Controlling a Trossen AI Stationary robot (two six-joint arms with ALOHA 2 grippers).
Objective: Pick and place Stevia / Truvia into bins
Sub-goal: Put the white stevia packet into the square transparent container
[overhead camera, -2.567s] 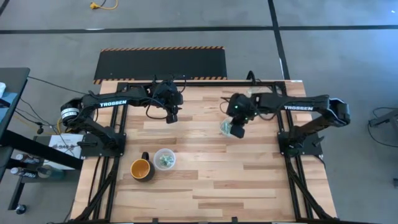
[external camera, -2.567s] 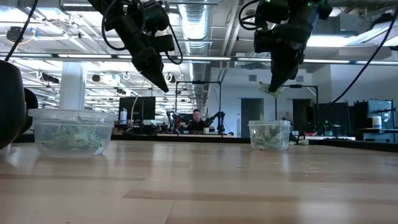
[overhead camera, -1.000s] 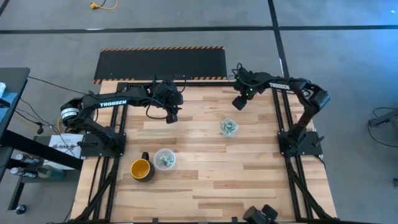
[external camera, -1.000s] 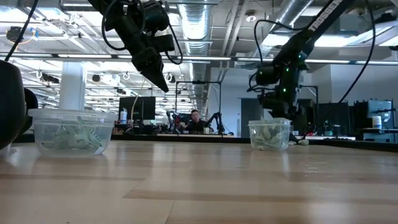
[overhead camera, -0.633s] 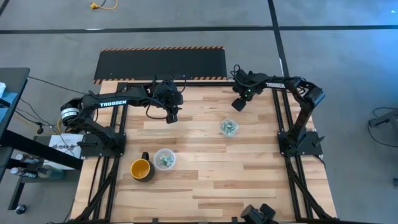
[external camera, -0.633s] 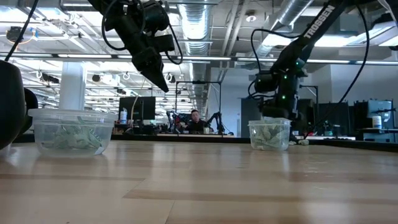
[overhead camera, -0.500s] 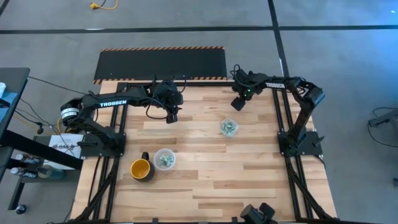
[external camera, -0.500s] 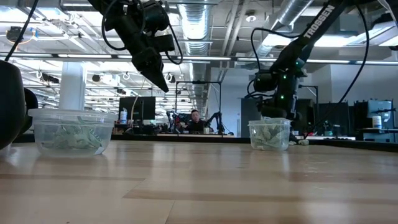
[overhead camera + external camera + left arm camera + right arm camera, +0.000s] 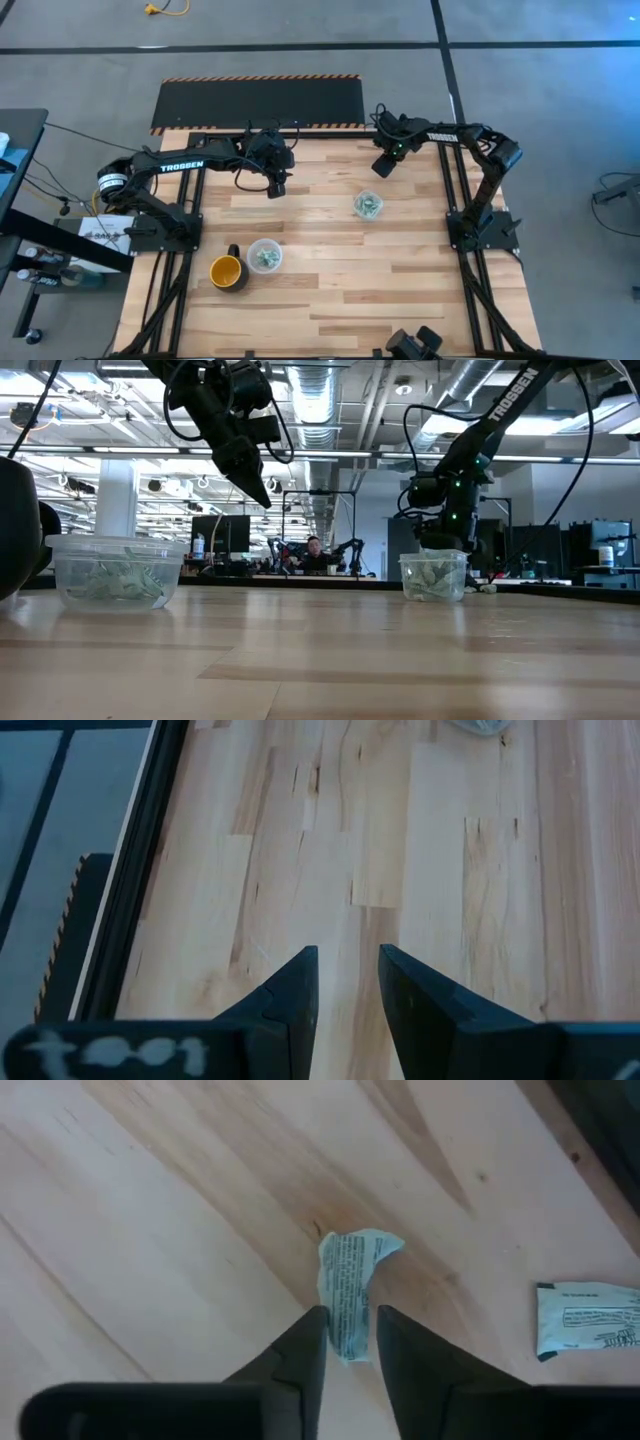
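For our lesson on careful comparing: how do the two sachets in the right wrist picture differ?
1. The nearer sachet sits between the fingers of the right hand; the farther sachet lies apart from that hand.
2. The nearer sachet is bent and crumpled; the farther sachet lies flat on the table.
Both are small, pale printed paper sachets.

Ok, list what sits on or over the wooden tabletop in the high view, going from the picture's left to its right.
Yellow mug → clear cup of sachets beside the mug → left gripper, hanging empty → second clear cup of sachets → right gripper, low at the far edge, closing on a sachet.
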